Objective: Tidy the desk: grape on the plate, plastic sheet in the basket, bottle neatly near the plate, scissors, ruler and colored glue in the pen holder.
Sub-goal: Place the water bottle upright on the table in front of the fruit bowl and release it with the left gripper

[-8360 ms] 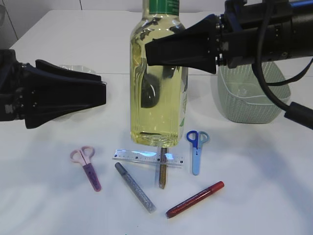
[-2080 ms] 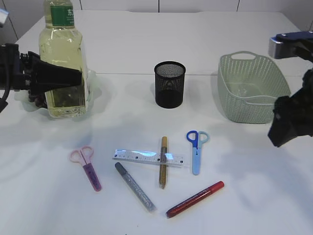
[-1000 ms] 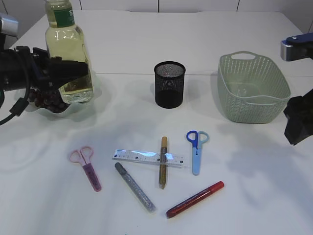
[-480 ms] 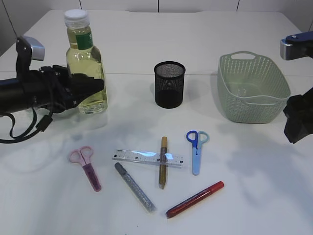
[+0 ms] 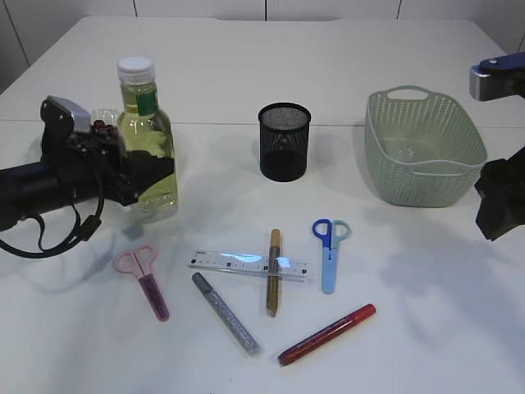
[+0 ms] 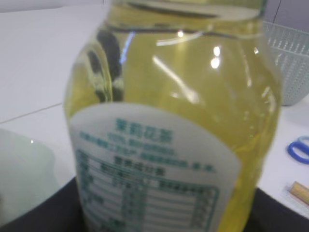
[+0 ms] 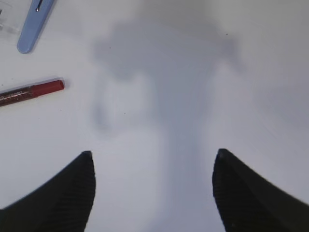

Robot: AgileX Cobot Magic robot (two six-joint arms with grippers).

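Bottle being set down by the plate

Exterior: the left gripper clamps the clear yellow-liquid plastic bottle upright, near the white table's left edge, beside the clear plate. Left wrist: the bottle fills the view. Right wrist: the right gripper hovers spread and empty.

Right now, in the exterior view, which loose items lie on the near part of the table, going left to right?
pink scissors → silver glue pen → gold glue pen → blue scissors. The clear ruler and the red glue pen overlap others in the order, so I left them out.
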